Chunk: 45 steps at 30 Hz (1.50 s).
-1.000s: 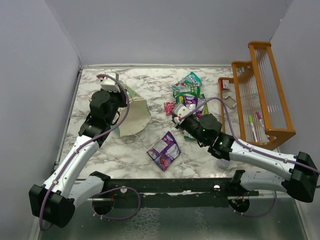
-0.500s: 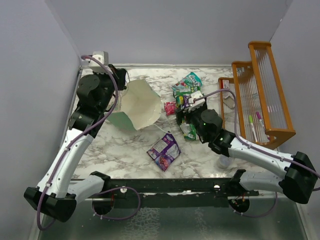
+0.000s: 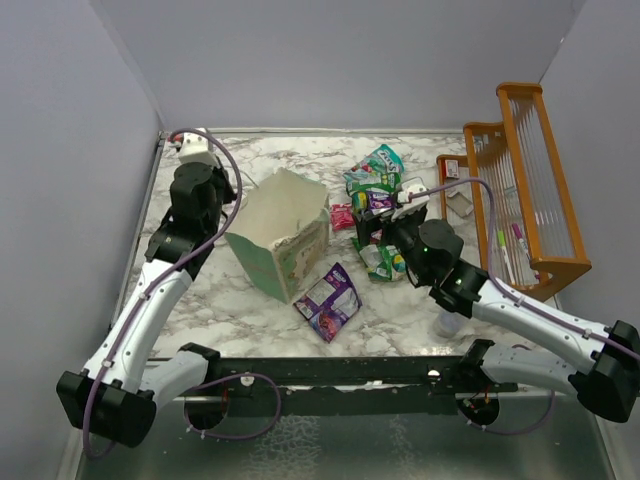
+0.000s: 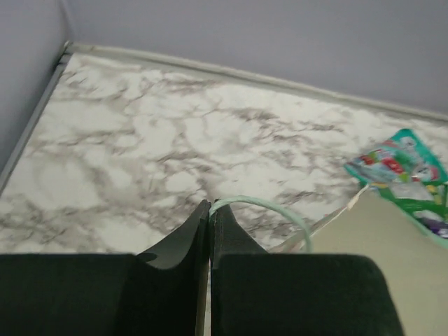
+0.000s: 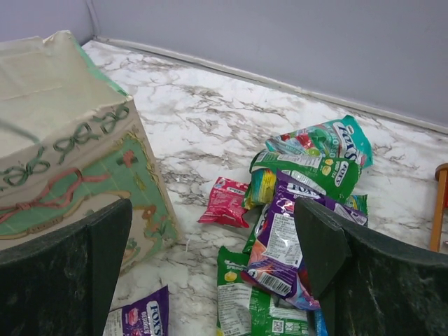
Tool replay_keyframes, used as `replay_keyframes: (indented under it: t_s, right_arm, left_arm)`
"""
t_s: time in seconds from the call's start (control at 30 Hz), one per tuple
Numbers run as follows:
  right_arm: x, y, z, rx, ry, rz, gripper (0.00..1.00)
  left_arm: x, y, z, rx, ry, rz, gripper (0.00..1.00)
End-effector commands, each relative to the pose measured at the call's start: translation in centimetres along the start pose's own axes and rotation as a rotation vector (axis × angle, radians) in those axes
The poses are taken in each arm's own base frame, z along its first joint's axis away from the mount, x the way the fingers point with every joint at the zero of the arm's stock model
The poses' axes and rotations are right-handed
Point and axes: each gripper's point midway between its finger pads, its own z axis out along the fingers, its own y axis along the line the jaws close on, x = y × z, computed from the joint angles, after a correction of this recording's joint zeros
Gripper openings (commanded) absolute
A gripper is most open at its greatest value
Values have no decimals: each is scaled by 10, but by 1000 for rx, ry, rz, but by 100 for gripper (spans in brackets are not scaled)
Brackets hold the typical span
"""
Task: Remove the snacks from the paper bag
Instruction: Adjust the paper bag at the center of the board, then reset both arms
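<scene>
Pretty far along, I'd say. Nearest the arm bases, around 6 o'clock on the white marble tabletop (image 3: pixel 250 310), a flat purple foil packet (image 3: pixel 328 298) lies on its own. Just past it, toward 9 o'clock from the middle, sits the boxy mint-green paper bag (image 3: pixel 283 232), tipped at an angle with its cream printed panel facing the right arm. The top view looks into its mouth, but I can't tell if anything's left inside. The right gripper (image 5: pixel 213 217) hovers wide open and empty between the bag and the loot at roughly 1 o'clock, a loose heap of shiny snack packets (image 3: pixel 375 195) in green, purple and blue. A small red packet (image 3: pixel 341 215) lies just beside the heap on the bag side, and a teal packet (image 3: pixel 385 160) is at its far end. Over at 10 o'clock the left gripper (image 4: pixel 210 210) is pinched tight on the bag's thin white string handle (image 4: pixel 280 210), which loops out from between the fingers. The orange wooden rack (image 3: pixel 520 190) at 3 o'clock isn't involved. My guess is that what's left is a check or shake of the bag to be sure it's empty.
</scene>
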Motion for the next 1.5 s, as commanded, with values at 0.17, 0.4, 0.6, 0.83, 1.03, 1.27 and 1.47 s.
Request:
replay_keyframes:
  t_s: [0.17, 0.4, 0.6, 0.83, 1.03, 1.27, 1.47]
  right_arm:
    - [-35, -7, 1, 45, -44, 41, 99]
    - [-42, -25, 2, 183, -47, 142, 100]
    - [-55, -27, -5, 185, -75, 216, 99]
    - [-95, -44, -22, 219, -152, 168, 99]
    - [-166, -62, -58, 219, -276, 191, 99]
    - [-244, -72, -114, 120, -490, 215, 99]
    - [-273, -79, -142, 91, -585, 238, 99]
  left_arm:
    - [-5, 86, -23, -273, -34, 49, 0]
    - [-23, 95, -30, -326, -90, 52, 0]
    - [-30, 94, -39, -317, -110, 39, 4]
    - [-60, 71, -55, -198, -162, 9, 53]
    - [-116, 17, -86, 76, -258, -15, 92]
    - [-171, -19, -141, 287, -434, -21, 99]
    - [-179, -16, -158, 294, -522, -15, 99]
